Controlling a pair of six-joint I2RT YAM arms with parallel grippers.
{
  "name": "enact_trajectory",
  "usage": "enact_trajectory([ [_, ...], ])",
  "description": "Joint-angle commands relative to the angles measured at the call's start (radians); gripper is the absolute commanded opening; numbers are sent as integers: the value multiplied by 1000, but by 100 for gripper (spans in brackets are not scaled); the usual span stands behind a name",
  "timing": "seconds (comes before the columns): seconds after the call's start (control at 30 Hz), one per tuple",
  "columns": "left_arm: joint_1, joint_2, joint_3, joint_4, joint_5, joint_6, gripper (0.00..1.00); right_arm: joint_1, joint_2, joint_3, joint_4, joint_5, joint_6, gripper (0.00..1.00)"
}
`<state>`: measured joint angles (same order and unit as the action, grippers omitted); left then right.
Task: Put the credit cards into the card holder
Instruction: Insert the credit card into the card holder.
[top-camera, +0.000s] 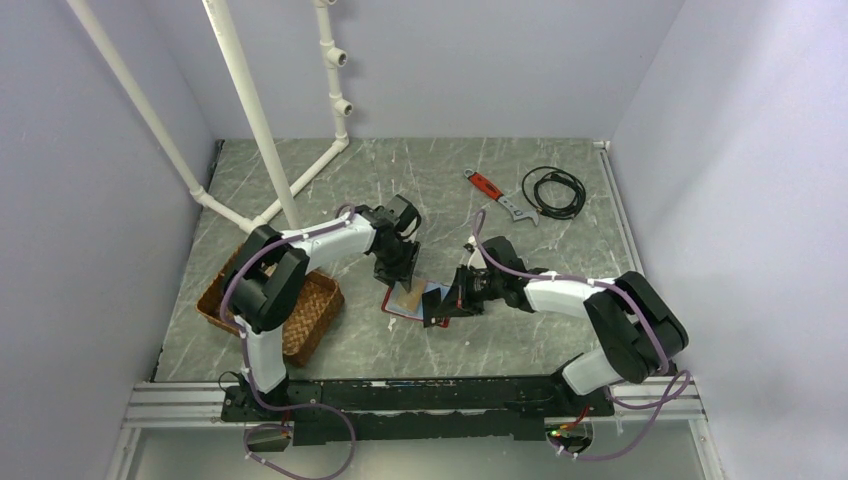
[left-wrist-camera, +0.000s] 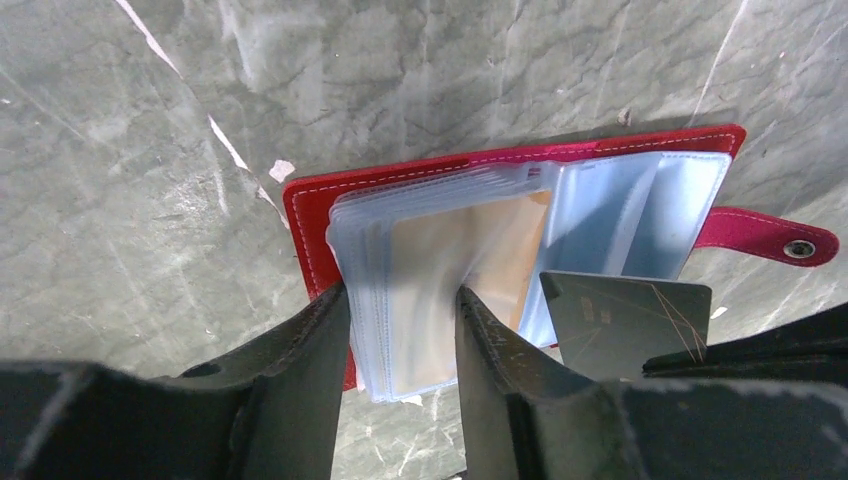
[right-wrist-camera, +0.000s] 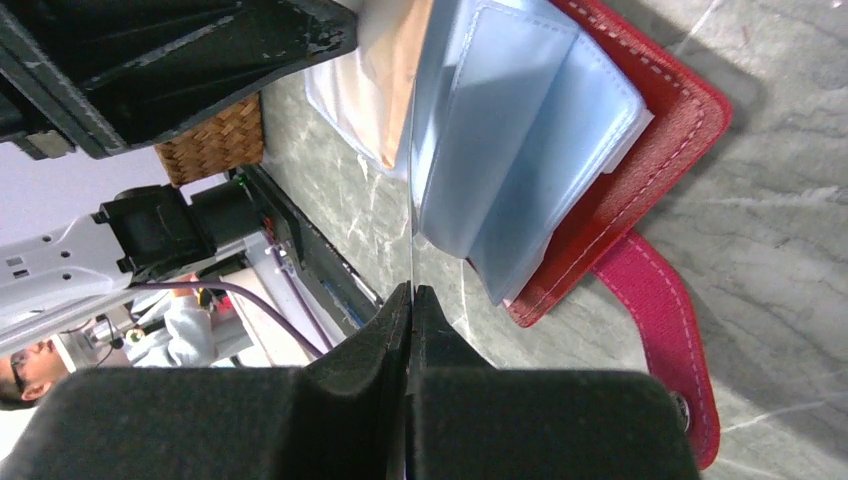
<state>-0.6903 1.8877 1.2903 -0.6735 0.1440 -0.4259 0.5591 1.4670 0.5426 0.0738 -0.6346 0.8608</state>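
Counter (top-camera: 400, 170): grey-green marbled slab with pale veins, walled in on three sides. Holder (top-camera: 402, 303) lies open near the middle front, red cover down, clear sleeves up. Wicker tray (top-camera: 312, 312) at the left front edge. Red-handled wrench (top-camera: 497, 194) toward the back right; black coiled cable (top-camera: 556, 191) just beside it. White pipe frame (top-camera: 300, 175) stands at back left.
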Motion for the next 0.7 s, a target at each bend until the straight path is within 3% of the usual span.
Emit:
enact_trajectory([
  [0.0,7,15,-20,13,-6,6,42,-12,24,-9,63,-31,18,0],
  [0.67,8,-6,-59,48,69,1,42,-33,11,-20,151,-71,34,0],
])
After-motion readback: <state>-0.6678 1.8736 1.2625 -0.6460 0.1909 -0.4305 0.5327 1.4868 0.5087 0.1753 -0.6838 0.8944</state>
